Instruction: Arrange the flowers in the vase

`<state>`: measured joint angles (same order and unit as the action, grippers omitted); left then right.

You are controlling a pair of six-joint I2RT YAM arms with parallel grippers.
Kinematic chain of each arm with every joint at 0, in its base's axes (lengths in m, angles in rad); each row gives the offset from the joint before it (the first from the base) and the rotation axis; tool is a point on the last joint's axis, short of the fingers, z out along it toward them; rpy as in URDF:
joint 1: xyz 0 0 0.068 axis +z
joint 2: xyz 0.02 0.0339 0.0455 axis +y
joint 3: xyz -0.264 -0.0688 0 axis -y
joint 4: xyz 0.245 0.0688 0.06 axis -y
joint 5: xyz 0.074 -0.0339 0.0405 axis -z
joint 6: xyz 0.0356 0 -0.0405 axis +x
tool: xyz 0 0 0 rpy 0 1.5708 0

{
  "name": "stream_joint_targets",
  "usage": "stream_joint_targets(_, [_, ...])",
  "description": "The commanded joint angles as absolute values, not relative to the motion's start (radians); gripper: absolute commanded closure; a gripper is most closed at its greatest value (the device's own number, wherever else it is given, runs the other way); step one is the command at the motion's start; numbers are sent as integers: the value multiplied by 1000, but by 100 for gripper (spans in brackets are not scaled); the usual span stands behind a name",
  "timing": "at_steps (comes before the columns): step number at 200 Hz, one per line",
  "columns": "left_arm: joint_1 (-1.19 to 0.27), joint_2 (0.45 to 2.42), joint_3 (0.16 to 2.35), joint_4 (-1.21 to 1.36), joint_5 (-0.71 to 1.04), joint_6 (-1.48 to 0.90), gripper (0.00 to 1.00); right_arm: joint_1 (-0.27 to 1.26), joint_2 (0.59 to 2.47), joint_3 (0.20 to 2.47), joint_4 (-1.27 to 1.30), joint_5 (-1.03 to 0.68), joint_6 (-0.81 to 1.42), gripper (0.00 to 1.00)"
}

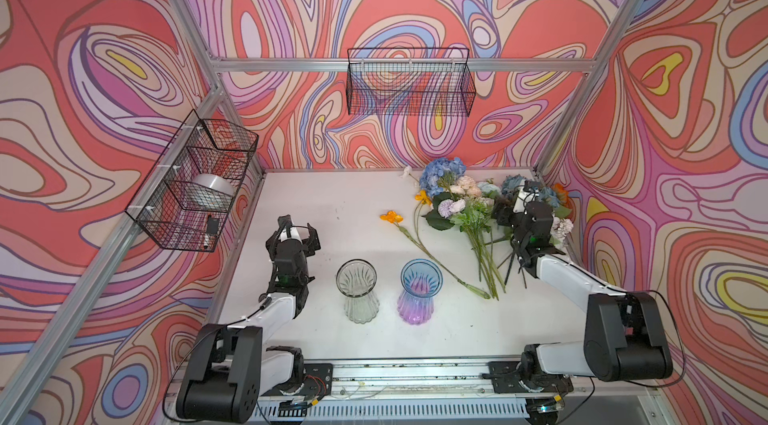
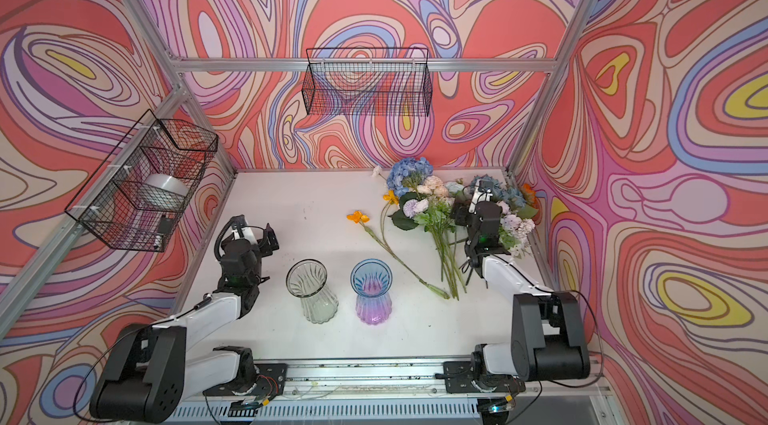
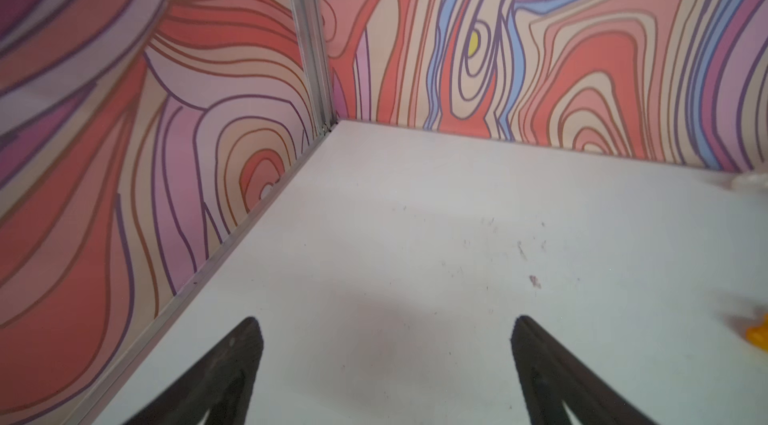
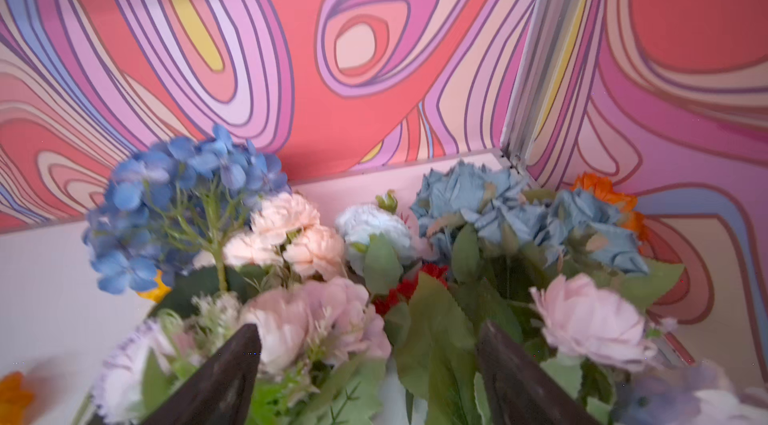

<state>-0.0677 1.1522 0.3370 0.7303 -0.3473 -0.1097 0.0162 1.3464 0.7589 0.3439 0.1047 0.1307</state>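
Flowers lie heaped on the bench, right of centre in both top views. Right claw hovers agape over the blooms; left claw gapes empty. The heads look light and floppy, and the stiffer stems probably give the surest hold.

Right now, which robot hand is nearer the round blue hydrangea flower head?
Right hand. It hangs over the flower pile, just beside the blue hydrangea head; the left hand is far off across the white table, above bare surface.
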Motion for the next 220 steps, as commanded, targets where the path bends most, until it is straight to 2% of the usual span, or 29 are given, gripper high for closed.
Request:
stream_joint_targets(1, [-73, 1050, 390, 559, -383, -231, 5, 42, 1305, 895, -48, 56, 233, 21])
stream_joint_targets(25, [-82, 959, 481, 384, -282, -345, 6, 121, 1321, 1103, -375, 9, 243, 26])
stream_joint_targets(44, [-105, 929, 576, 306, -182, -389, 0, 226, 1348, 1254, -605, -15, 230, 26])
stream_joint_targets(76, [-165, 964, 715, 202, 8, -430, 0, 374, 1420, 1485, -932, -152, 189, 27])
stream_joint_targets(98, [-226, 1003, 789, 143, 69, -437, 0, 450, 1452, 1613, -1108, -235, 174, 30])
stream_joint_targets(119, [-286, 1028, 831, 115, 95, -440, 0, 501, 1452, 1677, -1203, -303, 174, 33])
stream_joint_targets(163, [-396, 1057, 877, 76, 105, -446, 0, 616, 1450, 1674, -1344, -274, 208, 40])
stream_joint_targets(220, [-428, 1070, 853, 77, 78, -476, 0, 675, 1465, 1588, -1294, -281, 221, 47])
